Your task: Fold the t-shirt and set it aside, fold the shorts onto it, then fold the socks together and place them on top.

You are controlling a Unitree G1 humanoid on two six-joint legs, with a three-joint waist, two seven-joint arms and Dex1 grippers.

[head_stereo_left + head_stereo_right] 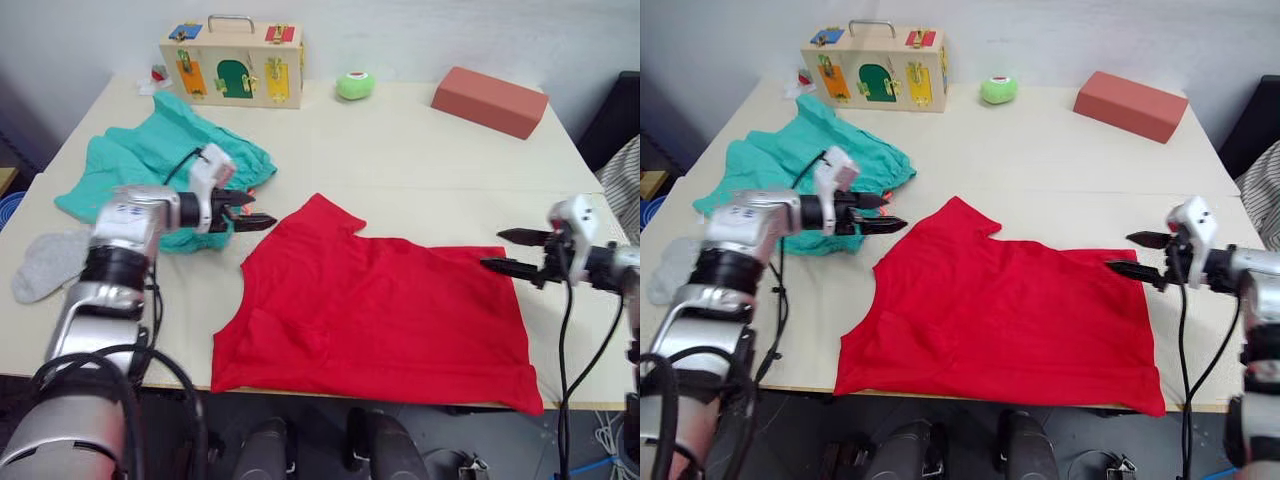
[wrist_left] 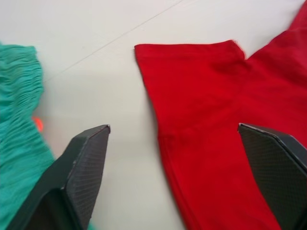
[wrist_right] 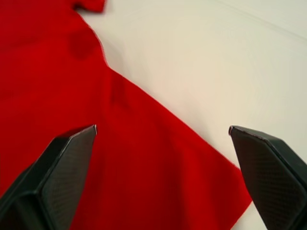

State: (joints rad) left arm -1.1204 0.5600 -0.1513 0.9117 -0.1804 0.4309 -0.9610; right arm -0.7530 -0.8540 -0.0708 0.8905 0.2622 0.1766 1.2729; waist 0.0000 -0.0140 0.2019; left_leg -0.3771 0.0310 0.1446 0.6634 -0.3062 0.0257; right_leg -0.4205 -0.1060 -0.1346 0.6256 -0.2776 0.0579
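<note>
Nothing is folded yet — the shirt lies flat between the left gripper and right gripper, both spread and empty, while shorts and socks wait behind the left one.

The two head views look forward and down from above the near edge of the surface, taking in its whole width. They share almost the same scene, shifted slightly sideways. Each wrist view sits low and close, looking along its own tool. The left tool faces the t-shirt sleeve; the right tool faces a shirt edge.
</note>
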